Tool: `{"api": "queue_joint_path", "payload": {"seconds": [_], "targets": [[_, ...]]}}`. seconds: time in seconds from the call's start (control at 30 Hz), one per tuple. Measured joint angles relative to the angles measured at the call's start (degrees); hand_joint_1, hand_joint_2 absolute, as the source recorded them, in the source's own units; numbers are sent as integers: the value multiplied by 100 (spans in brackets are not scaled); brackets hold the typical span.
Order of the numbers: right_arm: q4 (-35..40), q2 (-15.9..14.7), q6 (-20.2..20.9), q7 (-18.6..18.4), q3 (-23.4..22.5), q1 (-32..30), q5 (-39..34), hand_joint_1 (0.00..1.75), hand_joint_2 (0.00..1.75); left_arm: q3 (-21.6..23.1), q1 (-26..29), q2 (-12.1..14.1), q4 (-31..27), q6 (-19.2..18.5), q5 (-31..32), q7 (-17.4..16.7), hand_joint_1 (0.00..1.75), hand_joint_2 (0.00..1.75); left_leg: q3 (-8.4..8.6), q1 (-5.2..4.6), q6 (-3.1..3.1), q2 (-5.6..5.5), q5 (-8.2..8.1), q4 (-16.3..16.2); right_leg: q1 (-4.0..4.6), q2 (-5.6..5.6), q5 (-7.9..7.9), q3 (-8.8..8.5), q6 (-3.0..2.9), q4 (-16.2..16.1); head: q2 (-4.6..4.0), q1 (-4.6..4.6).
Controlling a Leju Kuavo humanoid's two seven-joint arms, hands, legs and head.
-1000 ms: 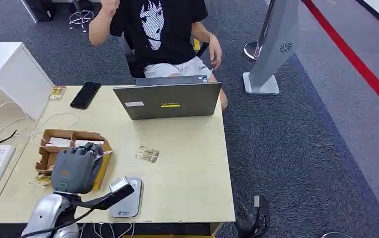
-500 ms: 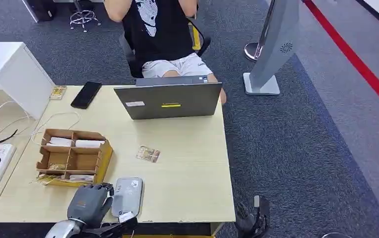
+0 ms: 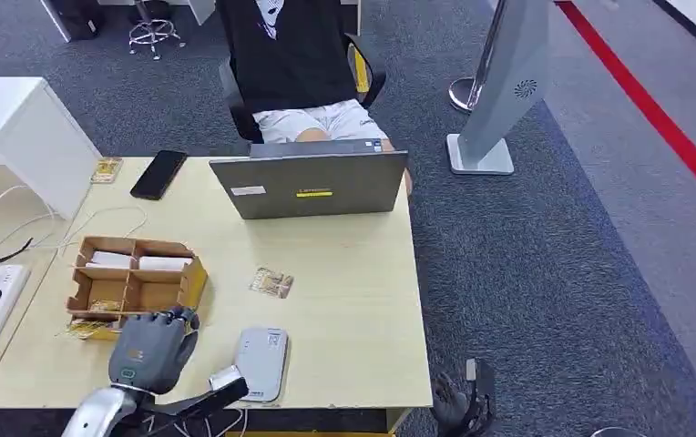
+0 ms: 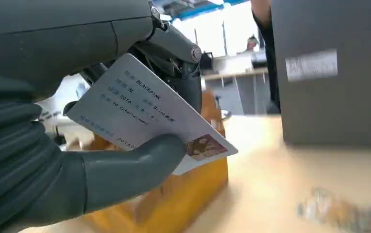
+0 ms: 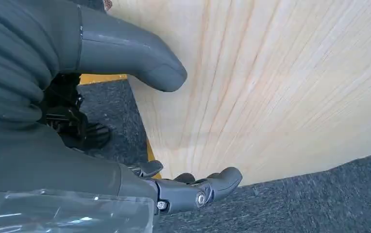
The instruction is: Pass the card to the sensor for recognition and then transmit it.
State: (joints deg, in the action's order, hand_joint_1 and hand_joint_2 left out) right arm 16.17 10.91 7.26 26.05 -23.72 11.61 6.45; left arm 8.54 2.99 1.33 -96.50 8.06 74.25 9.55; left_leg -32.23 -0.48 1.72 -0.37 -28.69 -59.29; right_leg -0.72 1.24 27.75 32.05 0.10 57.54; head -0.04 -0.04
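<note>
Card (image 4: pixel 149 116) pinched between thumb and fingers of left hand (image 3: pixel 148 348); right hand (image 5: pixel 125 121) loosely spread, holding nothing.

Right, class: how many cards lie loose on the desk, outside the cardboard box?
3: a card mid-desk before the laptop, one beside the black phone, one poking out at the box's near corner. Others may be hidden in the box.
</note>
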Motion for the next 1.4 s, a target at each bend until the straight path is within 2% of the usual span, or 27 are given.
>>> {"api": "queue_joint_path", "payload": {"seconds": [0.17, 0.43, 1.1, 1.23, 1.4], "targets": [[2, 9, 2, -15, -17, 0, 50, 0, 175, -87, -312, 0, -373, -37, 112, -18, 175, 175, 1, 1, -3, 0, 2, 0, 0, 0, 0, 0, 0, 0, 0, 2], [11, 24, 9, -74, -15, 7, 142, 0, 175, -352, -962, 131, -397, -138, 173, -168, 175, 175, 2, 2, -10, 4, 6, 1, 1, 7, -2, 2, -3, 4, 0, 0], [11, 24, 13, -79, -15, 9, 168, 0, 175, -467, -1065, 179, -386, -140, 216, -229, 175, 175, 0, 3, -10, 5, 6, 1, 1, 9, -2, 7, -3, 4, 0, 2], [11, 41, 35, -184, -2, 42, 290, 0, 175, -690, -1565, 388, 100, -208, 393, -339, 175, 175, -1, 3, -17, 12, 11, 1, 4, 14, -6, 9, -7, 7, 0, 0], [9, 76, 48, -253, 24, 73, 374, 0, 175, -1138, -2169, 802, 1191, -57, 450, -99, 175, 175, -5, 11, -49, 17, 30, 2, 20, 18, -25, 22, -36, 15, 0, 2]]}}
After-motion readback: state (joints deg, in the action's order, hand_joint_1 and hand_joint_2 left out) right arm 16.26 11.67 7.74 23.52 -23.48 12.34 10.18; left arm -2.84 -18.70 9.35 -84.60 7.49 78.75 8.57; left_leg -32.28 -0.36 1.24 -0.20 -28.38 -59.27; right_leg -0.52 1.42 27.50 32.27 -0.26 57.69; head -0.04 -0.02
